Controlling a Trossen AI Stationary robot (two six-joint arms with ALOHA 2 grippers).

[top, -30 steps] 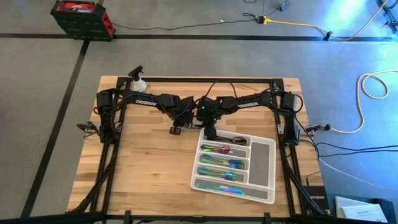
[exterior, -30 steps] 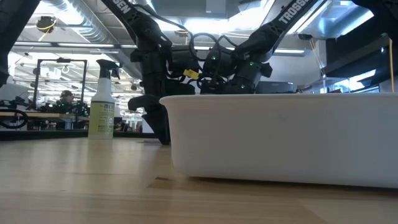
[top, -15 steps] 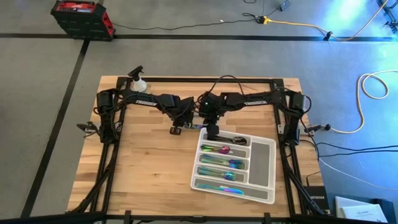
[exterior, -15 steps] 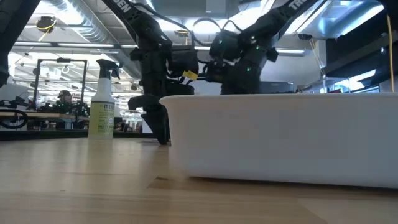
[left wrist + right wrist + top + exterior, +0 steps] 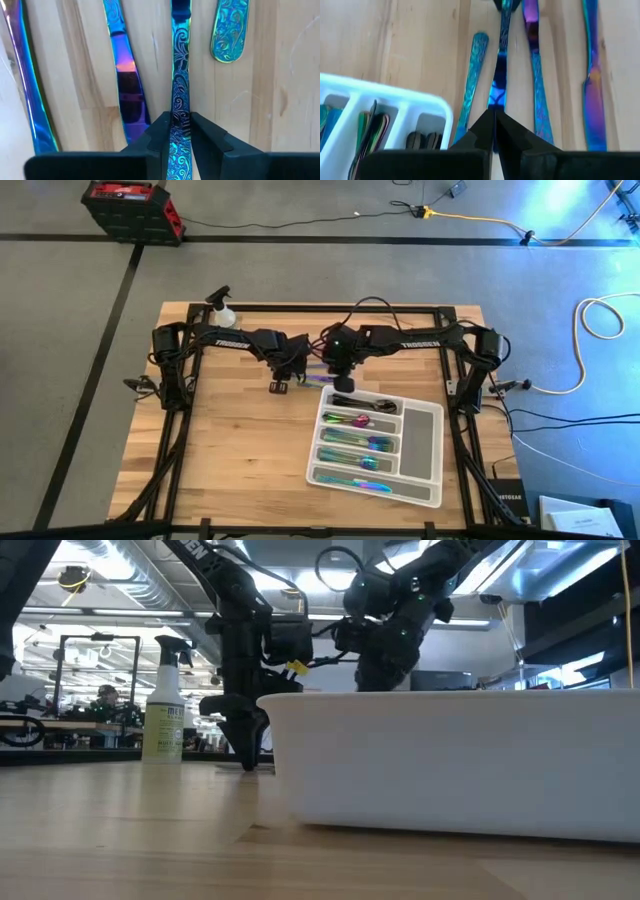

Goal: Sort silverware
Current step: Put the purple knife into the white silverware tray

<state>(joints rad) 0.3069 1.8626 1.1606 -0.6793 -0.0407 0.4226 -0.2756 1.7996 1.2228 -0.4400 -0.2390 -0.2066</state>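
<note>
Left gripper point(image 5: 182, 131) part open around slim iridescent blue-green patterned metal handle point(image 5: 181, 75), long axis straight ahead, flat on wooden table point(image 5: 230, 450) beside white compartment tray point(image 5: 423, 428). Right gripper point(image 5: 494, 121) closed, empty, hovers nearby.

Readable text: "TROSSEN" in white on left arm point(image 5: 232, 343) upper link, high view; same word on right arm point(image 5: 415, 344) link, also white. Low view: part of it, "EN", shows on an arm link at top edge. Spray bottle point(image 5: 163, 710) has a label w/ print, too small to read. Red case point(image 5: 131, 204) on floor: markings illegible.
</note>
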